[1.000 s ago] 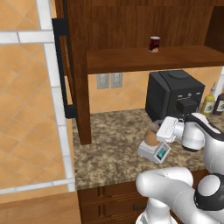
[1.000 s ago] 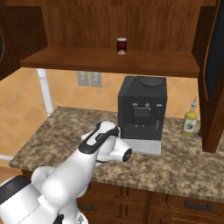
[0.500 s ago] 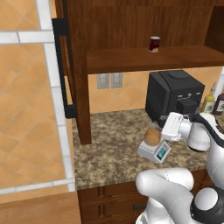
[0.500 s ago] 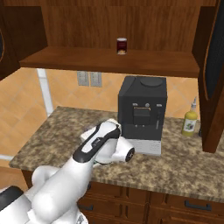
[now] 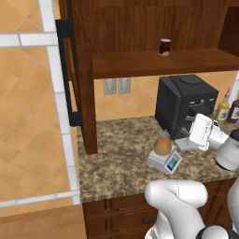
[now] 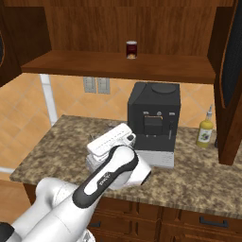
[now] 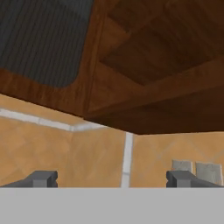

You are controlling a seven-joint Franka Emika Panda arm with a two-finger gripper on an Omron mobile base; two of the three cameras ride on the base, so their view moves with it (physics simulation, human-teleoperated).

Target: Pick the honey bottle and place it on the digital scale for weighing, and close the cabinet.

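With the honey bottle (image 5: 163, 145) resting on the digital scale (image 5: 165, 160), the empty, wide-spread gripper (image 7: 111, 179) points up and leftward at the open cabinet (image 7: 131, 74) door (image 5: 71, 79) (its bar handle vertical), beyond the bottle.

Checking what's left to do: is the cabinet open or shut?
Open. The cabinet door stands swung out, leaving the shelf with the dark red jar exposed.

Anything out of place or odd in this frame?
Only the cabinet: its doors hang wide open over the counter. The honey bottle sits upright on the scale; nothing spilled or tipped.
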